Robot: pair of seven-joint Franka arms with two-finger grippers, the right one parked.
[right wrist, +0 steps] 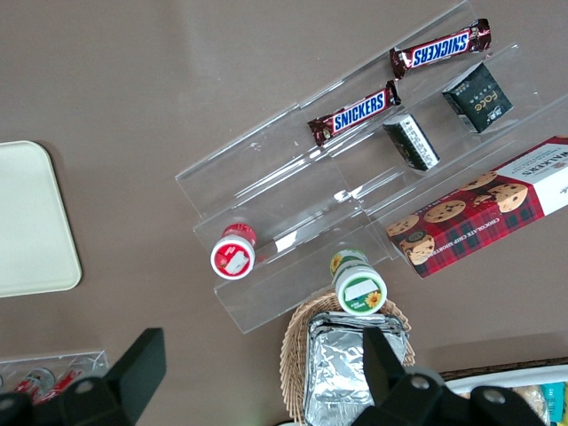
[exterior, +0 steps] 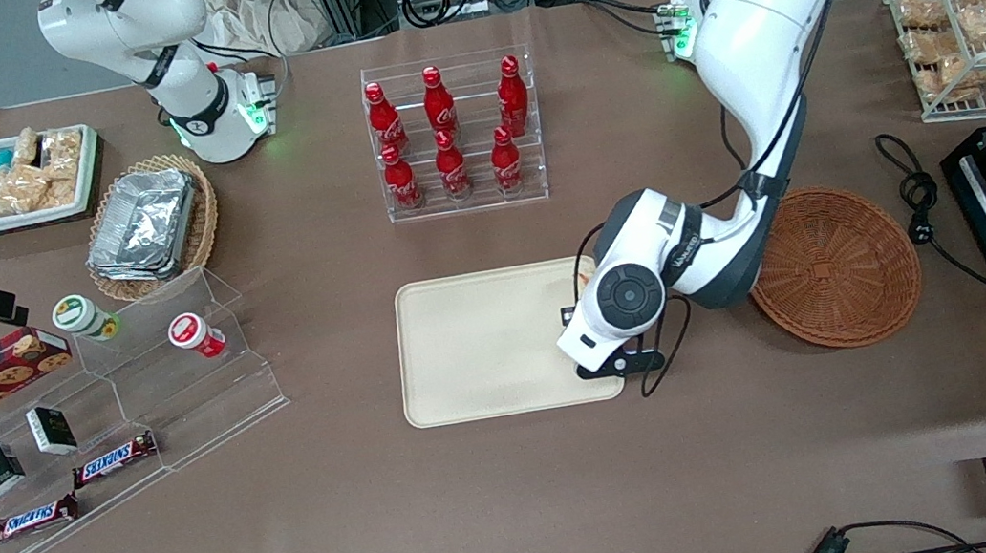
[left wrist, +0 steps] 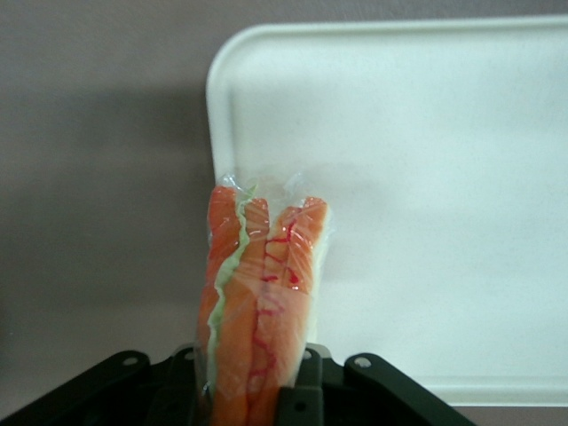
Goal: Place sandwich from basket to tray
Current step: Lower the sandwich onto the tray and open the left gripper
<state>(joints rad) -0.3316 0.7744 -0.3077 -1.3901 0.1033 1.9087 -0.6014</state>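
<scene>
From the front, the left arm's tool (exterior: 600, 339) hangs over the tray (exterior: 474, 347) at the edge nearest the basket (exterior: 839, 264), which sits on the desk (exterior: 525, 503) just beside the tray. A sliver of the sandwich (exterior: 586, 277) shows by the wrist.

In the left wrist view, the tool (left wrist: 253, 386) grips the wrapped sandwich (left wrist: 262, 302) between its fingers (left wrist: 302, 395), above the tray's (left wrist: 426, 177) corner.

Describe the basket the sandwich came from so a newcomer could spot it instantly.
Start at the flat cream-beige rectangular tray mid-table, where the claw holds the wrapped sandwich over its edge. Beside it, toward the working arm's end, sits the round, shallow reddish-brown wicker basket. Unlike the tan oval basket of foil containers, it holds nothing.
</scene>
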